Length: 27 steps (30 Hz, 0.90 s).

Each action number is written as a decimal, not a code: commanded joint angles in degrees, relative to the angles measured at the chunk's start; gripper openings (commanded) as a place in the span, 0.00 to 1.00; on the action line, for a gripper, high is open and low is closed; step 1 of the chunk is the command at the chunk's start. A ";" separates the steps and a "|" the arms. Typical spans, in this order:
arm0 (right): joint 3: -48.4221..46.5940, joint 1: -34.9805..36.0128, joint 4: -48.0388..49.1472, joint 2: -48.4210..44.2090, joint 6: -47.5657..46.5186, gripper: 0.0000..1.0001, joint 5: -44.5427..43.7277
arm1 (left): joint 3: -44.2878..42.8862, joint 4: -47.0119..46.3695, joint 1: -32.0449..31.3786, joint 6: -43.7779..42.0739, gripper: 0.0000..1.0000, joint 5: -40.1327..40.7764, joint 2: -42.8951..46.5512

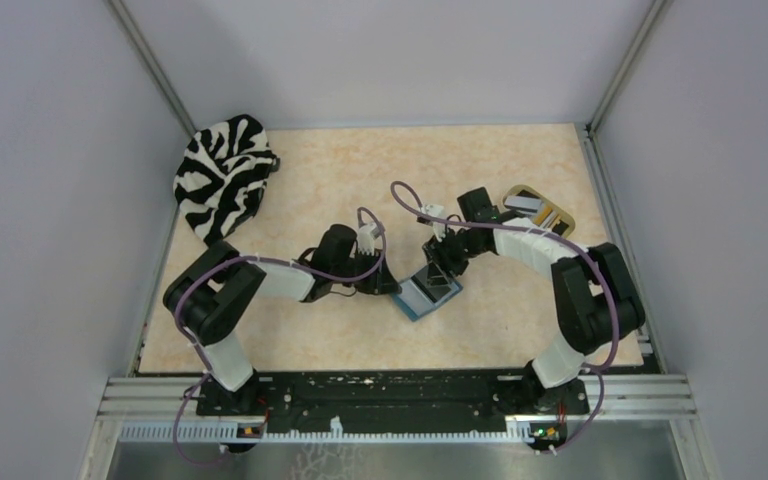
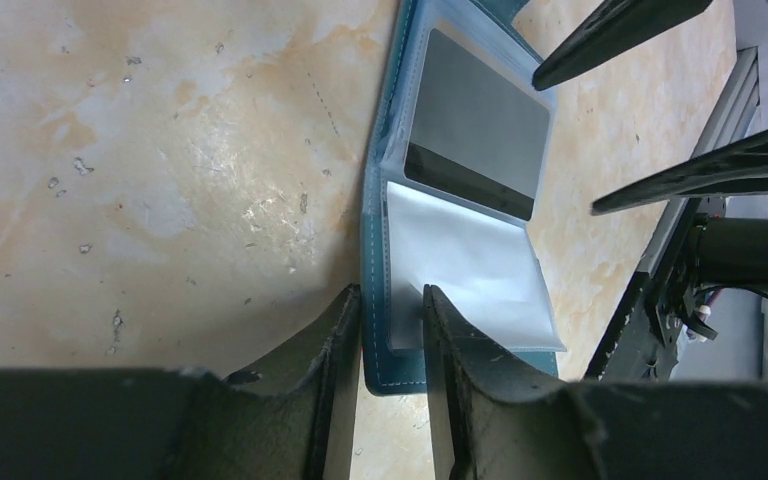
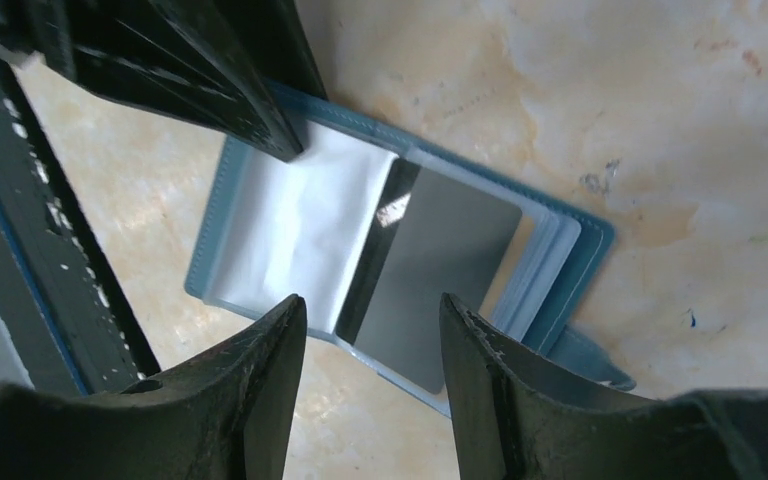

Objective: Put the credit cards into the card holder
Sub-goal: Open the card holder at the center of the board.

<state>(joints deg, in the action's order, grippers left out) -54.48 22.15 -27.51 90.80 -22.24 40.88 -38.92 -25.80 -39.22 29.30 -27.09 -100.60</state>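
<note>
The teal card holder [image 1: 422, 297] lies open on the table, clear pockets up. A dark grey card [image 2: 480, 120] sits in one pocket, also seen in the right wrist view [image 3: 430, 270]; the neighbouring pocket [image 2: 470, 265] looks empty. My left gripper [image 2: 392, 292] is closing on the card holder's left edge [image 2: 378, 250] at table level. My right gripper [image 3: 370, 305] is open just above the card holder, its jaws astride the dark card's near end without touching it. More credit cards [image 1: 523, 203] lie in the beige tray.
The beige oval tray [image 1: 550, 228] stands at the back right, behind the right arm. A zebra-striped cloth [image 1: 222, 172] lies at the back left corner. The two grippers [image 1: 392, 287] [image 1: 447, 265] are close together over the card holder. Grey walls enclose the table.
</note>
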 commanded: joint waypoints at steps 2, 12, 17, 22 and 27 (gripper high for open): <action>-2.69 1.53 -1.57 0.76 2.90 0.52 -10.97 | 0.96 -1.25 -0.24 -0.47 0.33 -0.72 -1.41; -4.78 1.57 -4.75 4.50 3.88 0.52 -13.55 | 0.97 -1.79 -0.18 -0.21 0.26 -1.12 -1.88; -5.70 1.58 -6.30 5.94 4.59 0.50 -10.79 | 1.03 -2.14 -0.19 -0.21 0.24 -1.27 -2.06; -6.51 1.63 -7.76 6.86 5.40 0.49 -6.50 | 1.02 -2.32 -0.19 -0.23 0.24 -1.43 -2.23; -7.05 1.49 -8.53 8.06 6.52 0.48 -3.73 | 1.04 -2.50 -0.21 -0.20 0.24 -1.47 -2.41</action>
<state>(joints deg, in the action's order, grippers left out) -59.24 23.46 -34.98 97.78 -17.58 31.83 -38.63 -27.46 -39.22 29.74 -27.92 -101.71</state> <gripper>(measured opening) 0.484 0.238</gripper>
